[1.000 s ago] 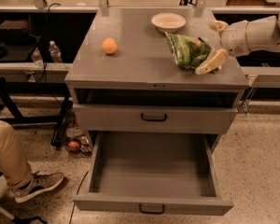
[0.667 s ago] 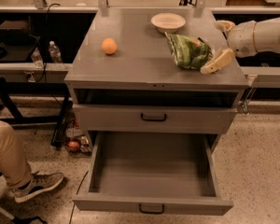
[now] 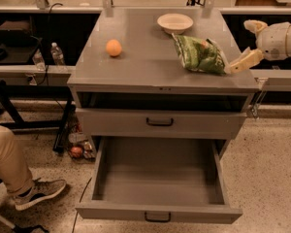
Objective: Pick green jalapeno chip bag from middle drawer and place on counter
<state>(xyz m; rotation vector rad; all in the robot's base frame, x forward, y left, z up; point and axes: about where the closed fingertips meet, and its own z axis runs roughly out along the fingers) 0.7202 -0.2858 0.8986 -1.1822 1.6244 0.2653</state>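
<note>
Jaws spread open on the gripper (image 3: 239,46) at frame right, green jalapeno chip bag (image 3: 200,55) lying on the counter (image 3: 136,67) upper right, so I'd back straight out without snagging its edge.

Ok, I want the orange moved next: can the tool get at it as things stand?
Probably, from above. The tool hangs open at the right edge of the counter. The green jalapeno chip bag lies between it and the orange, which otherwise sits apart from everything.

Matte gray metal worktop (image 3: 150,67); crinkly, glossy plastic green jalapeno chip bag (image 3: 200,55); just right of it, smooth cream plastic end effector (image 3: 238,46), fingers spread.
</note>
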